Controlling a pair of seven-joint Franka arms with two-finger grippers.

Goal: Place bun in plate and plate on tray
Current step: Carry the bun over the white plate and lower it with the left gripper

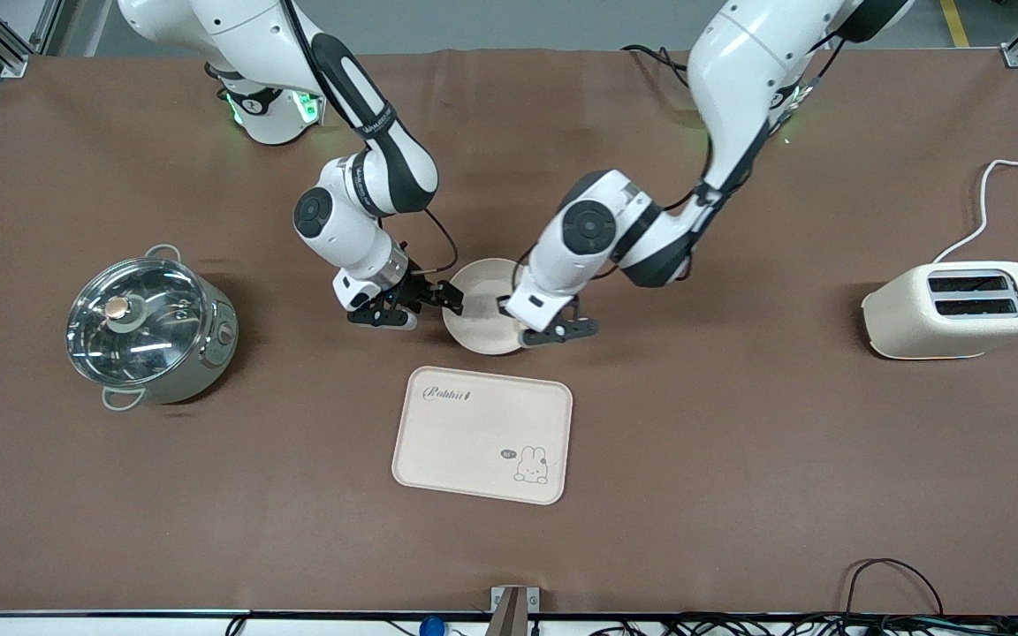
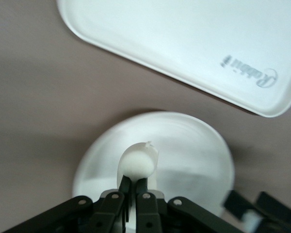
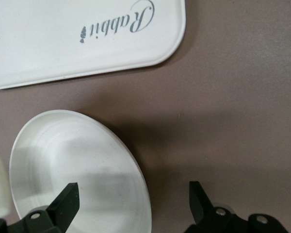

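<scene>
The round cream plate (image 1: 481, 296) lies on the brown table, just farther from the front camera than the cream "Rabbit" tray (image 1: 482, 435). My left gripper (image 1: 556, 333) is over the plate's edge toward the left arm's end, shut on the small white bun (image 2: 138, 161), which hangs above the plate (image 2: 184, 145). The bun cannot be made out in the front view. My right gripper (image 1: 425, 307) is open and low at the plate's other edge. Its fingers (image 3: 68, 199) straddle the rim of the plate (image 3: 77, 160). The tray is bare in both wrist views (image 2: 184, 39) (image 3: 48, 43).
A steel pot with a glass lid (image 1: 147, 331) stands toward the right arm's end of the table. A cream toaster (image 1: 955, 309) with a white cord stands toward the left arm's end. Brown table surface lies around the tray.
</scene>
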